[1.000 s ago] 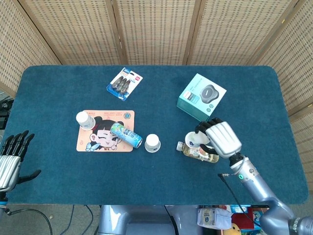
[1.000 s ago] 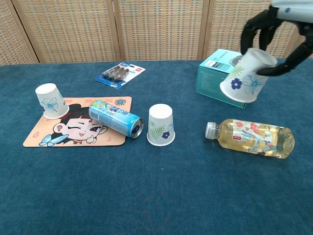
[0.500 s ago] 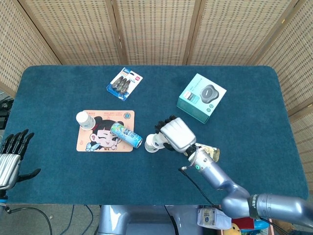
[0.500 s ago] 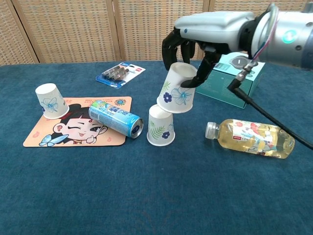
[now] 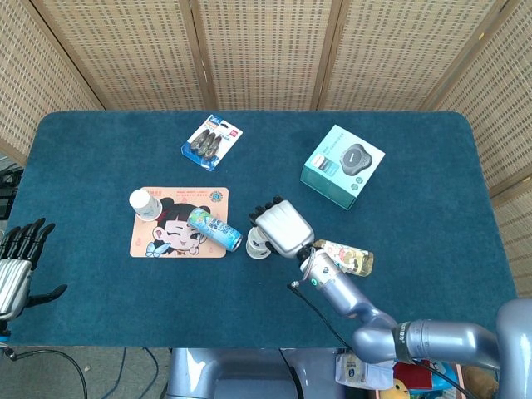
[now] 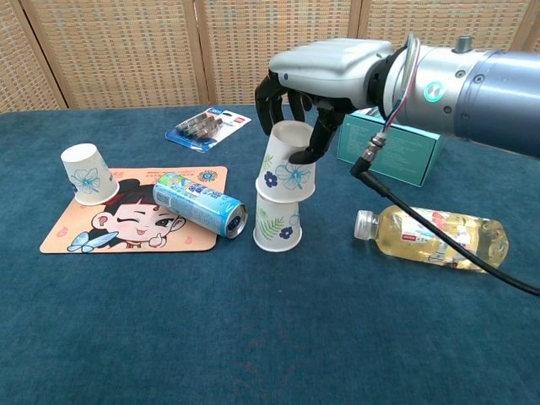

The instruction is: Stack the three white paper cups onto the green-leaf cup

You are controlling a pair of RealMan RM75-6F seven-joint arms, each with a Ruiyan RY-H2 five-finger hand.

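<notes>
The green-leaf cup [image 6: 278, 225] stands upside down on the blue cloth, just right of the lying can. A white cup with blue flowers [image 6: 288, 165] sits partly over its top, and my right hand [image 6: 305, 80] grips that cup from above. In the head view the same right hand [image 5: 279, 228] covers both cups, with only a bit of cup [image 5: 257, 245] showing. Another white cup [image 6: 87, 174] stands upside down on the cartoon mat's left corner [image 5: 144, 204]. My left hand [image 5: 17, 262] hangs at the table's left edge, fingers spread, holding nothing.
A drink can [image 6: 201, 203] lies on the cartoon mat [image 6: 126, 232] close to the stack. A plastic bottle [image 6: 437, 237] lies to the right. A teal box [image 6: 395, 142] stands behind the arm; a blister pack [image 6: 207, 127] lies at the back.
My right hand carried the blue-flower cup leftward from above the bottle and lowered it onto the green-leaf cup. The left hand stayed put.
</notes>
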